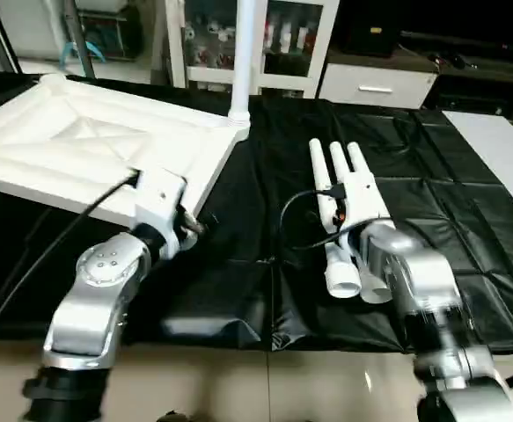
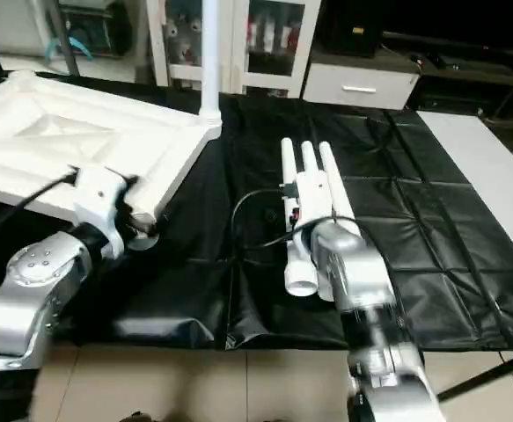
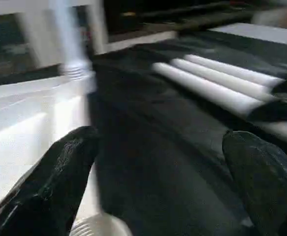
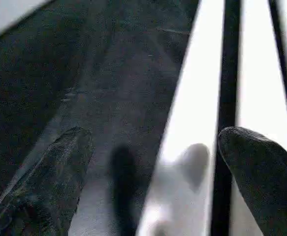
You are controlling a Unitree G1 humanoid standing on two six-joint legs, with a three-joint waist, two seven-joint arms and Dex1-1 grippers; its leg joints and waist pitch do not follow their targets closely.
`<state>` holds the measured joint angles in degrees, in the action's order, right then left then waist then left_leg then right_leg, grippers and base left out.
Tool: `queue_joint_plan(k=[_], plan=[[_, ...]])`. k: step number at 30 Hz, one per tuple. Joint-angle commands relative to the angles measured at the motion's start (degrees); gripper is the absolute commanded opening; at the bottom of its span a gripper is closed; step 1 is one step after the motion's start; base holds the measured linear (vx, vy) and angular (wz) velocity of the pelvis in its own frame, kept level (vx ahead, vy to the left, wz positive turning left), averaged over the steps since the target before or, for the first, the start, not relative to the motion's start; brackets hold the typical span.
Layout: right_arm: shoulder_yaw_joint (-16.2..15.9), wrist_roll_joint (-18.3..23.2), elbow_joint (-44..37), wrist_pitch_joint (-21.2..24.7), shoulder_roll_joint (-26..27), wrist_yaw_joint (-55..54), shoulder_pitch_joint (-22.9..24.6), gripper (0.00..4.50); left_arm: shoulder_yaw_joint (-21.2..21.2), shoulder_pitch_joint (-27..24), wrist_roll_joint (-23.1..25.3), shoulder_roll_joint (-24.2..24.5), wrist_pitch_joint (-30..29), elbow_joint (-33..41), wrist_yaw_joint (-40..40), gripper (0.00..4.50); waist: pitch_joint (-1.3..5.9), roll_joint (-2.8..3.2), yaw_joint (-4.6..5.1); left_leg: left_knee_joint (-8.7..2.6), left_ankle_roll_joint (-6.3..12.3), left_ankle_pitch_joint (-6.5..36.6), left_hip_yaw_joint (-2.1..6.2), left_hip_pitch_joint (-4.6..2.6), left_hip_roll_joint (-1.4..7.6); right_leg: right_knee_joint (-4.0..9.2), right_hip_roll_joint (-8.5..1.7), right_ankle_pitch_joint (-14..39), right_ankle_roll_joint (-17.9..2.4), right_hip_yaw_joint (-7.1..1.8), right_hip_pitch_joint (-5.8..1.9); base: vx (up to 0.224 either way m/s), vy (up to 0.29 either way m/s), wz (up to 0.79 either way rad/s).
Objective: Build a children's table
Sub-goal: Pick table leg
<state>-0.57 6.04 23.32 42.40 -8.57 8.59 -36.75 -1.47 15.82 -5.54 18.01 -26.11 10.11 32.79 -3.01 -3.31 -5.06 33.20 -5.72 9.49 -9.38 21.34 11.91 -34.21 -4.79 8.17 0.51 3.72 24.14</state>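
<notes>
Your surface, draped in black, carries the tabletop upside down at its left, ribbed underside up, one leg already upright in the far corner socket. Three loose legs lie side by side near the middle, so you are on the second leg. Your left tool hangs wide open and empty by the tabletop's near corner socket. Your right tool is spread wide over the legs, holding nothing. Next, I judge, you close it around one leg alone, then stand that leg in a free socket.
</notes>
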Motion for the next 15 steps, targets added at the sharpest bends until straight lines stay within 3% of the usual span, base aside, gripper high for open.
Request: queue_joint_plan(k=[1,2,3,4,6,10,12,13,14,15], plan=[[-0.12,-0.68,2.2,2.12,-0.2,-1.2,-1.99,4.43,-1.21,0.12,-1.96,0.87,0.92,2.38,4.37,4.5,4.03,0.59,-0.2,-3.78,-2.45,11.54,-0.54,-0.82,0.41,2.63,-2.16,10.07,-9.16,-1.98,-2.84,0.0,0.0,0.0],[0.27,0.38,3.14,2.43,0.06,-0.12,-2.61,4.43,-1.39,0.05,-2.55,1.26,0.81,2.86,4.96,4.5,3.95,-0.14,-0.04,-3.84,-2.39,12.68,-0.66,-0.77,0.44,2.81,-2.15,11.23,-8.73,-2.0,-2.9,0.0,0.0,0.0],[0.19,0.93,3.81,2.68,0.21,0.86,-3.08,4.43,-1.56,-0.08,-2.69,1.61,1.01,3.26,5.17,4.5,3.87,-0.21,-0.17,-3.92,-2.39,13.37,-0.66,-0.82,0.51,2.91,-2.3,12.66,-8.17,-2.05,-2.88,0.0,0.0,0.0],[0.07,1.37,4.58,2.84,0.35,1.96,-3.54,4.43,-1.78,-0.29,-2.82,2.0,1.34,3.6,5.2,4.5,3.84,-0.03,-0.23,-3.93,-2.37,13.94,-0.64,-0.9,0.52,2.9,-2.33,13.36,-7.95,-2.07,-2.78,0.0,0.0,0.0],[0.21,1.8,6.11,4.04,0.88,2.46,-3.91,4.43,-1.95,-1.24,-2.85,2.19,1.11,3.77,4.57,4.5,3.74,1.06,-0.11,-4.06,-3.21,15.92,-0.48,-1.13,0.57,3.1,-2.23,14.66,-7.48,-2.11,-2.56,0.0,0.0,0.0],[0.51,0.96,10.32,5.91,0.69,2.11,-5.48,4.43,-2.66,-2.27,-2.65,2.13,0.94,3.86,4.46,4.5,3.7,0.04,-0.02,-4.11,-3.64,16.84,-0.56,-1.1,0.62,3.25,-2.17,16.14,-7.09,-2.08,-2.54,0.0,0.0,0.0],[0.75,0.51,11.45,6.34,0.61,1.25,-5.97,4.43,-2.8,-2.37,-2.69,2.17,1.01,4.01,4.8,4.5,3.68,0.36,-0.08,-4.11,-4.04,17.66,-0.53,-1.27,0.58,3.31,-2.21,17.07,-6.99,-2.1,-2.35,0.0,0.0,0.0],[0.83,0.43,11.73,6.41,0.6,1.02,-6.1,4.43,-2.82,-2.4,-2.71,2.2,1.0,4.08,4.9,4.5,3.64,0.28,-0.08,-4.13,-4.2,18.46,-0.5,-1.26,0.55,3.43,-2.21,17.83,-6.71,-2.07,-2.33,0.0,0.0,0.0],[1.15,0.31,12.41,6.29,0.63,0.37,-6.42,4.43,-2.88,-2.59,-3.01,2.37,0.88,4.47,5.25,4.5,3.73,-0.45,-0.09,-4.09,-4.01,18.21,-0.47,-1.13,0.53,3.32,-2.35,18.86,-6.26,-2.03,-2.52,0.0,0.0,0.0],[1.09,0.07,13.03,5.72,0.66,0.15,-6.86,4.43,-2.78,-2.75,-3.25,2.7,0.67,4.89,5.49,4.5,3.68,-0.23,-0.09,-4.11,-4.16,18.31,-0.42,-1.12,0.57,3.44,-2.43,19.54,-5.93,-2.06,-2.37,0.0,0.0,0.0]])
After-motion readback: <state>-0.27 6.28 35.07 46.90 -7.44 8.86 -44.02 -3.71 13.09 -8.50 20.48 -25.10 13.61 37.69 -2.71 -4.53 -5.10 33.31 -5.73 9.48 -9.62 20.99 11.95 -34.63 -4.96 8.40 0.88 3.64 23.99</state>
